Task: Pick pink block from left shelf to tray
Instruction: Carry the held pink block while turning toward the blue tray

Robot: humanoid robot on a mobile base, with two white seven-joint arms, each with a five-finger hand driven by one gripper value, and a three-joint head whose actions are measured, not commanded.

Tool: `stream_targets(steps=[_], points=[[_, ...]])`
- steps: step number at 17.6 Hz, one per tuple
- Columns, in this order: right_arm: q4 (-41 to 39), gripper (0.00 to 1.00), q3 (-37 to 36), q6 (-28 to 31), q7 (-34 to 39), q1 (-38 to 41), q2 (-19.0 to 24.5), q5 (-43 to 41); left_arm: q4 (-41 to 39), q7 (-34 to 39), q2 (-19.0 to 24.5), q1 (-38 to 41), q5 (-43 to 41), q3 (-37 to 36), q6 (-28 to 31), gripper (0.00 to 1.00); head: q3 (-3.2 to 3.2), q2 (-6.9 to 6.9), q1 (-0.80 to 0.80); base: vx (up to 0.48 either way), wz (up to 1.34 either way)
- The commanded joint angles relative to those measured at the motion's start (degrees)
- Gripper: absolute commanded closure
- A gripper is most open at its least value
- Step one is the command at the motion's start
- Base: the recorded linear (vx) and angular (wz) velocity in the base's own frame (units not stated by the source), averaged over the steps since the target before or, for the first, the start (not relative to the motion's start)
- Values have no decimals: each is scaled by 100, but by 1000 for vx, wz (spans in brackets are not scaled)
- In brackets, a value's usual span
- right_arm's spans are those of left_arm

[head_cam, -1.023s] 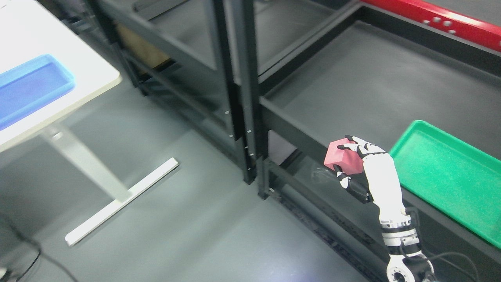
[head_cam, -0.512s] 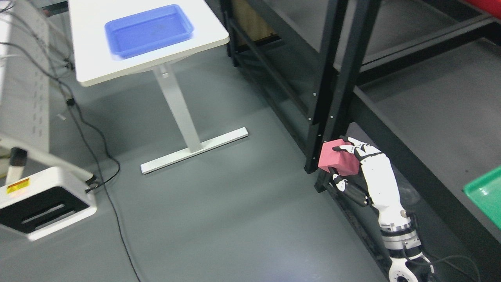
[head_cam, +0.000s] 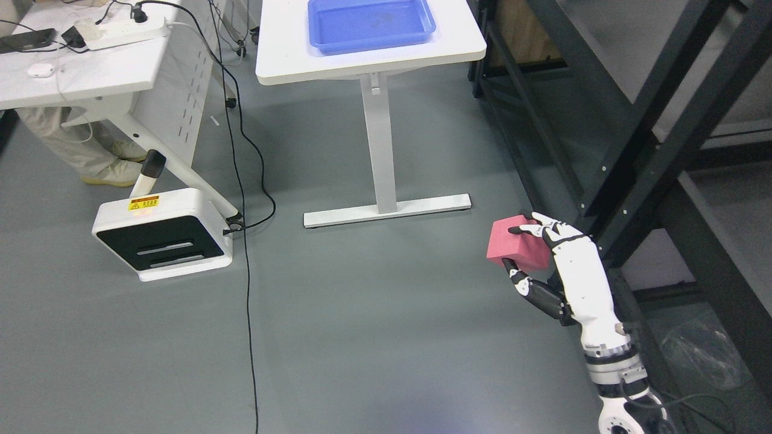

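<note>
My right hand (head_cam: 526, 248) comes up from the lower right and holds a pink block (head_cam: 512, 242) in mid-air above the grey floor, fingers over its top and thumb beneath. A blue tray (head_cam: 369, 22) lies on a white table (head_cam: 301, 60) at the top centre, well away from the block. The dark shelf frame (head_cam: 639, 144) stands just right of the hand. My left arm does not show.
A second white desk (head_cam: 78, 78) with a power strip stands at the upper left, a person's legs (head_cam: 90, 157) beneath it. A white box unit (head_cam: 161, 232) sits on the floor, with black cables (head_cam: 244, 241) trailing down. A plastic bag (head_cam: 699, 349) lies under the shelf.
The whole picture has swung left as the camera turned: the shelf and green tray slid off to the right, the table with the blue tray came to centre. The hand keeps the pink block.
</note>
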Motion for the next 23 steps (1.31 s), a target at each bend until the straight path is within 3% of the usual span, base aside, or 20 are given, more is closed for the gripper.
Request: stream_targets(steps=[1, 23], points=[[-4, 95, 122, -13, 4, -11, -95, -15, -100, 4, 100, -167, 0, 0, -2, 0, 0, 0, 0, 106, 311], [-13, 94, 218, -171, 13, 33, -94, -15, -100, 4, 100, -167, 0, 0, -2, 0, 0, 1, 0, 287, 129]])
